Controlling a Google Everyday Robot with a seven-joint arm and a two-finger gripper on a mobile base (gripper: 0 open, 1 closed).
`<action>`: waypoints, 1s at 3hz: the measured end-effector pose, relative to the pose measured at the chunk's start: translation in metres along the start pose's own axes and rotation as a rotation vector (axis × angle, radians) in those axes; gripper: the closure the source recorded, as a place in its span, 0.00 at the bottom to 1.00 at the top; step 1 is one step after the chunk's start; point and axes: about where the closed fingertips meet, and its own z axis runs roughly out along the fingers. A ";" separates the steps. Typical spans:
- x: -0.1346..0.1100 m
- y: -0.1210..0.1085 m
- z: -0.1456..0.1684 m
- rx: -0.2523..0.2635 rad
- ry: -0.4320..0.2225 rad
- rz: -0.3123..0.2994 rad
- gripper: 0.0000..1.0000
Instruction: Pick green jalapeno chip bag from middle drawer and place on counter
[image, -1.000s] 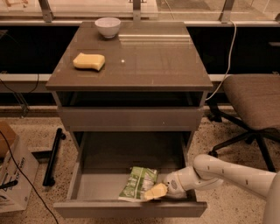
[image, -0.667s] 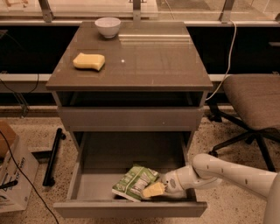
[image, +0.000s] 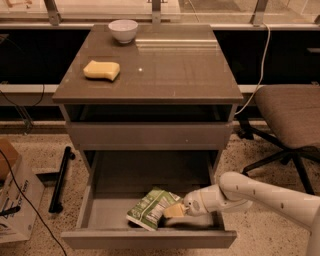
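The gripper (image: 173, 210) is pinching a yellow sponge-like block at the right edge of the green jalapeno chip bag (image: 149, 207), which is tilting up inside the middle drawer (image: 100, 220). I'd be lifting straight up, slowly, before swinging toward the counter (image: 165, 70).

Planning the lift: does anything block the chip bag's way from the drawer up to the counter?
Nothing visible stands above the green jalapeno chip bag; the gripper sits at its right edge. The counter holds a sponge and bowl at left.
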 end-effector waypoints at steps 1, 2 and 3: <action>-0.024 0.010 -0.017 0.031 -0.028 -0.079 0.78; -0.065 0.023 -0.040 0.044 -0.006 -0.264 0.54; -0.064 0.022 -0.037 0.045 0.001 -0.261 0.24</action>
